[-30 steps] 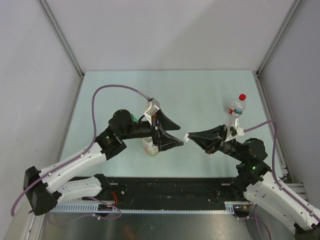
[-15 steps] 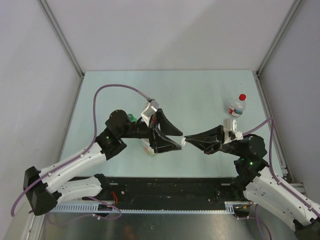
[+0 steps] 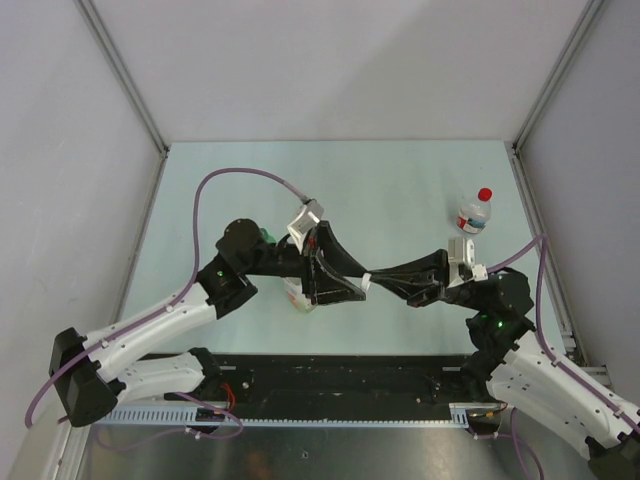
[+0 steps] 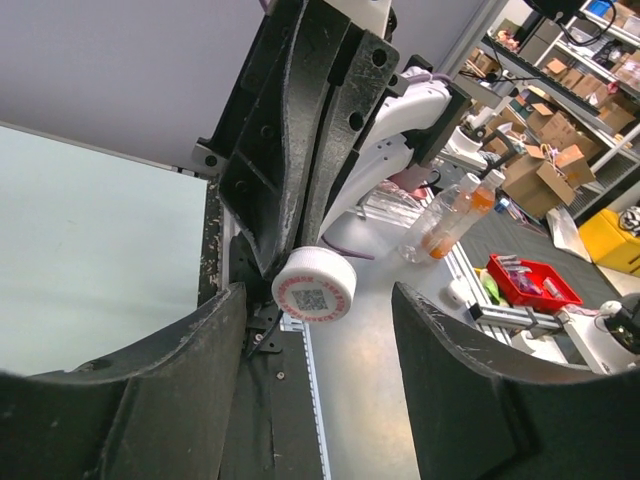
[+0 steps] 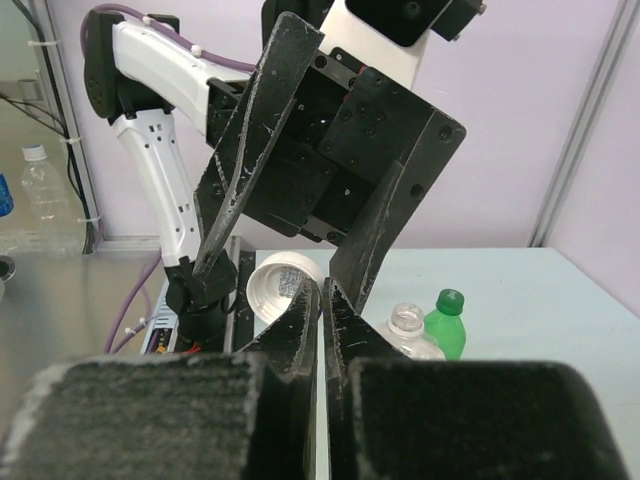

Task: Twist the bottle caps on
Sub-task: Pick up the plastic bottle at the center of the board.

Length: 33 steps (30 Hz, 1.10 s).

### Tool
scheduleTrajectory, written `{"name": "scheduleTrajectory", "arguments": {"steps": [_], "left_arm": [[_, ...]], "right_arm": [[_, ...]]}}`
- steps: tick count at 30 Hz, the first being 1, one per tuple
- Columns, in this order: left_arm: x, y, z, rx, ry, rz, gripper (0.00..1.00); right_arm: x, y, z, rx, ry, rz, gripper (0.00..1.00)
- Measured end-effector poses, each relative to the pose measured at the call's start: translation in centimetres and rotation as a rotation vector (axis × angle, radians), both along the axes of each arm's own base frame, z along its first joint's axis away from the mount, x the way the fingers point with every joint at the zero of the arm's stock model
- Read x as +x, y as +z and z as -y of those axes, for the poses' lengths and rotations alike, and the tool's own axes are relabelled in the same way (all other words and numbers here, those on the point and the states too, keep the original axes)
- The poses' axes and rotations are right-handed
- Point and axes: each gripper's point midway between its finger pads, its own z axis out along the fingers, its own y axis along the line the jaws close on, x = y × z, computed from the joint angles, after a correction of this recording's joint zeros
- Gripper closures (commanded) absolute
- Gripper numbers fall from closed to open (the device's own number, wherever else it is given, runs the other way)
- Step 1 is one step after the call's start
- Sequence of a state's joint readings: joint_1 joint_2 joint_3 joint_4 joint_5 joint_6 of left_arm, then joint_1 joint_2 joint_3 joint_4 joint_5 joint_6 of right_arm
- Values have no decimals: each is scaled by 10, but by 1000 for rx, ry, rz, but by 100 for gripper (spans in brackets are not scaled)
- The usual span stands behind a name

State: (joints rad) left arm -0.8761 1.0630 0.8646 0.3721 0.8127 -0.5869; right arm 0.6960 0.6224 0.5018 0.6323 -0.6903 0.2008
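Apparent cap handover: right claw (image 5: 322,292) pinches the white cap (image 4: 314,285); left claw (image 3: 358,283) wide around it — should close squarely before release.

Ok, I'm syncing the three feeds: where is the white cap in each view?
Top external: white cap near centre, where the arms meet.
Left wrist: centre, label side facing, between the left gripper's fingers.
Right wrist: centre-left, hollow side showing.
Shared landmark: the right gripper pinching it.

Smooth plastic white cap (image 4: 314,284), scratched matt right hand (image 5: 322,300).
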Motion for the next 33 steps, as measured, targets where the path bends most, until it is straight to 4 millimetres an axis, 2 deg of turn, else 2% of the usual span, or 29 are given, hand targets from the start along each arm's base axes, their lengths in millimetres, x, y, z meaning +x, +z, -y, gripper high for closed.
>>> {"name": "scheduleTrajectory", "arguments": {"steps": [16, 30, 33], "left_arm": [[-8, 4, 0, -6, -36, 10, 55], [-6, 4, 1, -7, -18, 6, 63], [-6, 6, 0, -11, -16, 9, 68]], "right_arm": [[-7, 6, -5, -33, 51, 62, 99], [-5, 6, -5, -80, 32, 74, 91], [-4, 7, -5, -83, 30, 78, 90]]}}
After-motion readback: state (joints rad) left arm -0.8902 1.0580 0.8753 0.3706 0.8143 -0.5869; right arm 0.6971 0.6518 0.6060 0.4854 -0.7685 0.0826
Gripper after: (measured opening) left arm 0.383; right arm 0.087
